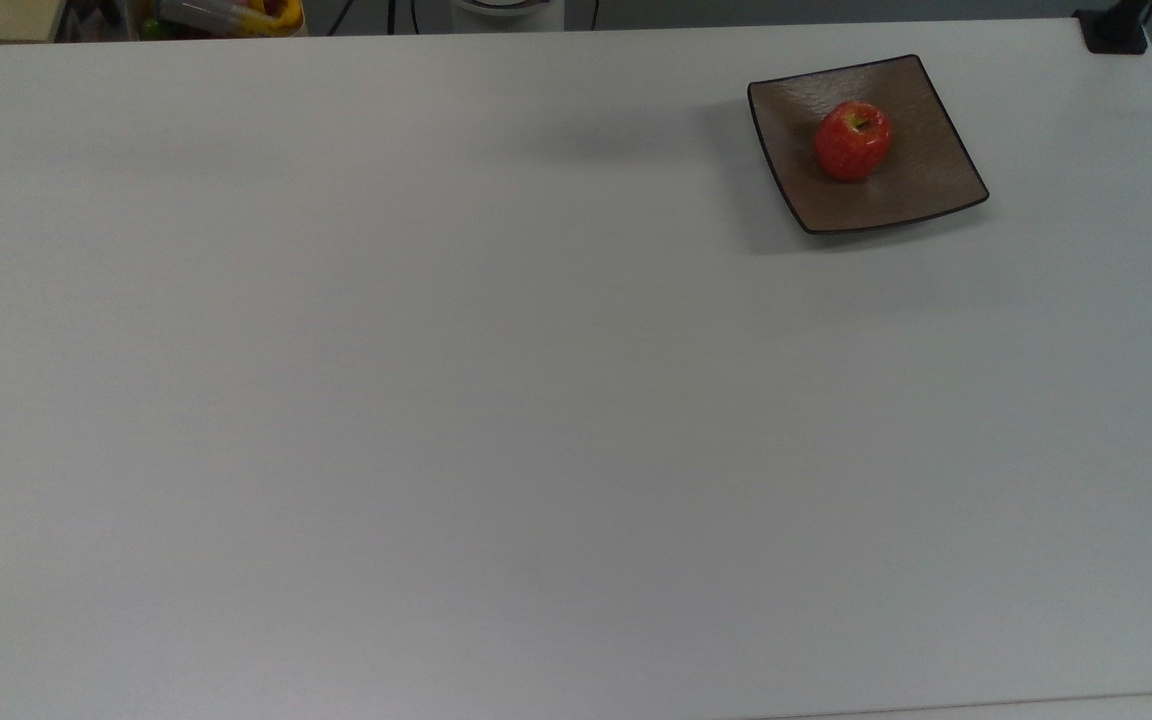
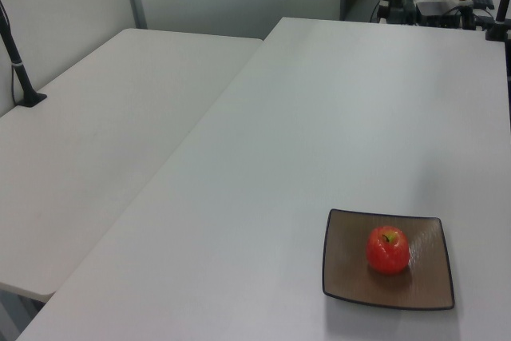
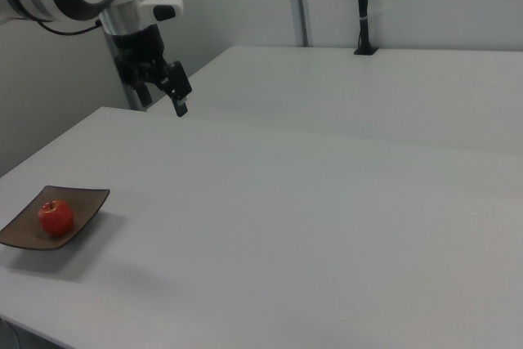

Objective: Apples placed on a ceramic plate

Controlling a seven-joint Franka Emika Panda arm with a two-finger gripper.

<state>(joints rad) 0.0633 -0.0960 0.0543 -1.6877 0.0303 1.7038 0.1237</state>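
In the top view, the apple (image 1: 852, 141) lies on the ceramic plate (image 1: 921, 190), near the plate's middle, with its stem hollow turned upward. The plate stands on the white table (image 1: 436, 400) near the top view's upper right corner, and it is rotated, so its corners point slantwise. A soft shadow falls on the table at the plate's left side.

In the left view, the same plate (image 2: 345, 273) is close to the lower right edge, and the apple (image 2: 388, 249) rests near its middle. A second white table (image 2: 104, 133) joins the first table along the left view's left.

In the right view, the plate (image 3: 20, 239) is at the lower left with the apple (image 3: 55, 217) on it. The gripper (image 3: 180, 104) hangs in the air, high above the table's far edge and well apart from the plate. Its fingers point down and to the right view's right; they stand wide open
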